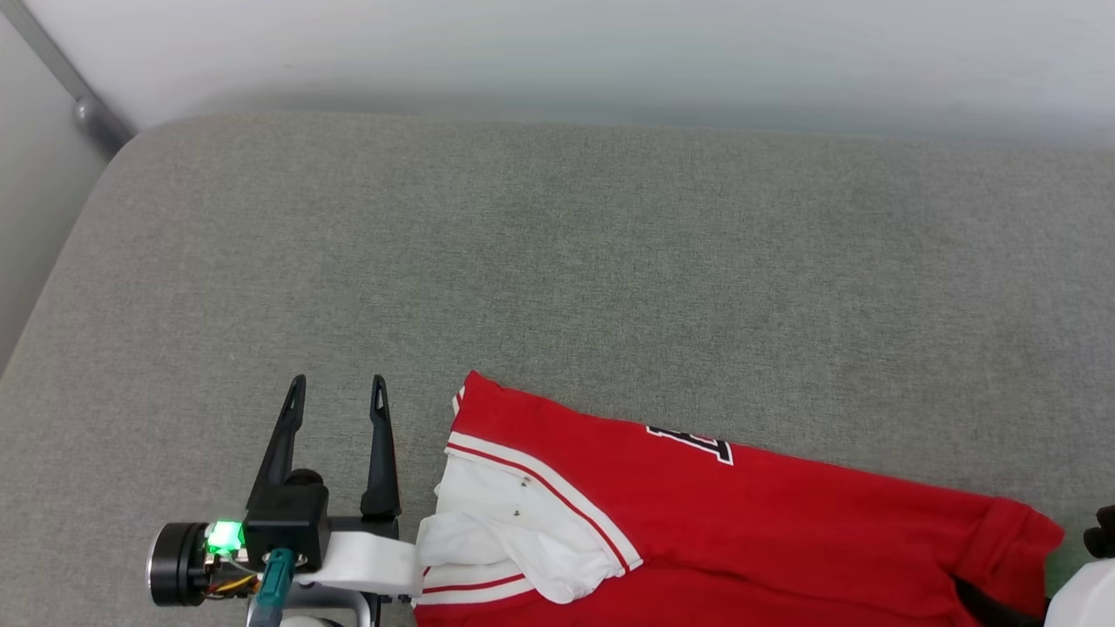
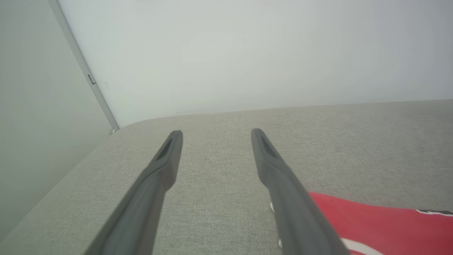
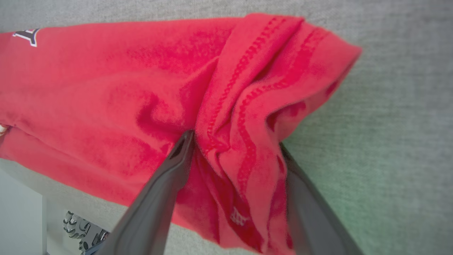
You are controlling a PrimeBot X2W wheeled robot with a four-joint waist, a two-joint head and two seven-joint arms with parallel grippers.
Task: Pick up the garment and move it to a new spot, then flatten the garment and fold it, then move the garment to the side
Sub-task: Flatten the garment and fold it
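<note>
Currently the garment [image 1: 784,522] lies crumpled along the near edge of the grey padded surface [image 1: 557,261], right of centre. Its white sleeve [image 1: 505,531] is turned to the left, and a fragment of black lettering [image 1: 692,444] shows on the far fold. Part of it runs out of the head view at the near side.

Left claw [image 1: 338,387]: jaws spread, nothing between them. It stands just left of the white sleeve and, as far as I can tell, does not touch it.

Right claw [image 3: 235,141]: jaws spread wide, astride the bunched red hem [image 3: 247,88] at the garment's right end. Cloth lies over one finger and hides its tip. No clamp on the fabric is evident.

Risks noted:
1. The red hem is gathered in several layers, so closing here may catch only the outer fold, and the rest would slide out on the lift.
2. Cloth draped over the finger could snag and drag the garment sideways rather than raise it.
3. The garment sits close to the near edge, so a lift from the right end alone would let the sleeve end trail and possibly slip off.
4. If my left claw advances low, it may shove the white sleeve instead of getting around it.
</note>
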